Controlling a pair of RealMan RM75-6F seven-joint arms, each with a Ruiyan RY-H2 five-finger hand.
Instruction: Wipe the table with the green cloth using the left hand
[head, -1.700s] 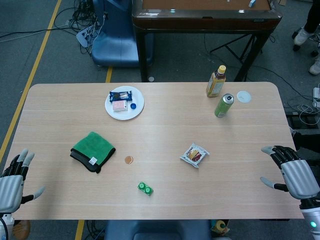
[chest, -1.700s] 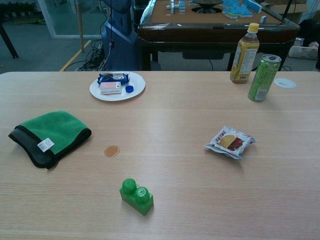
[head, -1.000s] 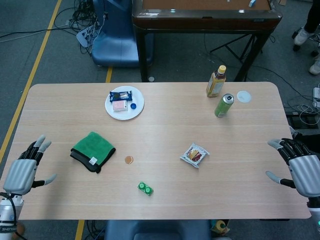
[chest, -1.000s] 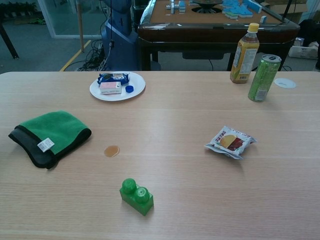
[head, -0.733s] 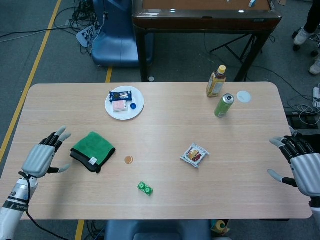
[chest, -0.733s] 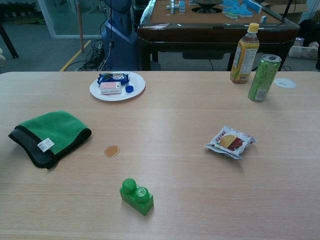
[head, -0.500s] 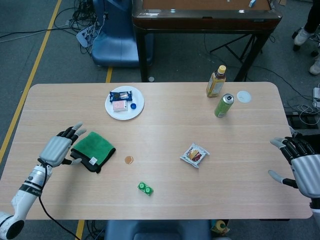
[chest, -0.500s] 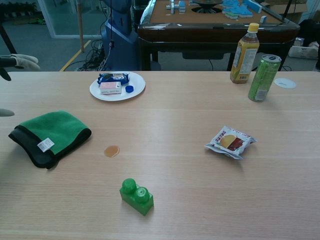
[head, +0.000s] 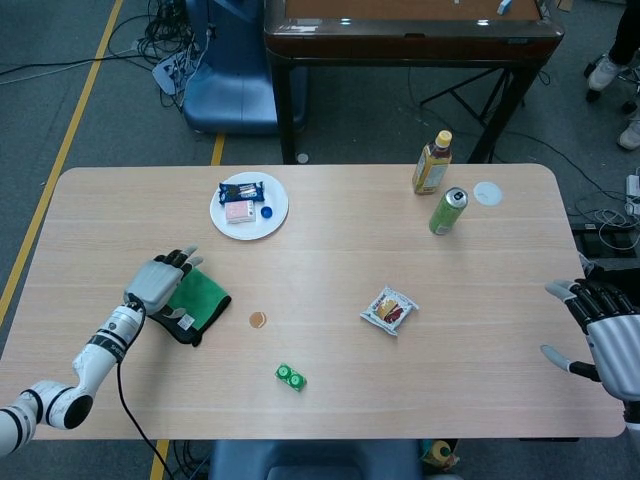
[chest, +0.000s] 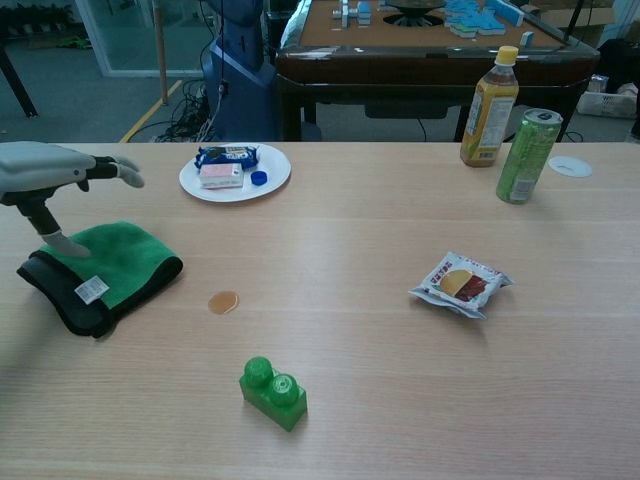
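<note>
The green cloth with a dark underside lies folded on the left part of the table; the chest view shows it too. My left hand hangs over the cloth's left half with its fingers spread and holds nothing. In the chest view the left hand is above the cloth and its thumb points down to the cloth's top; I cannot tell if it touches. A small brown spot marks the wood just right of the cloth. My right hand is open at the table's right edge.
A white plate with snacks stands behind the cloth. A green brick lies near the front. A snack packet sits mid-table. A bottle, a green can and a white lid stand at the back right.
My left hand has swung in from over the table's front left corner, moving right until it hangs over the cloth. The right hand has drifted slightly outward. The cloth has not moved.
</note>
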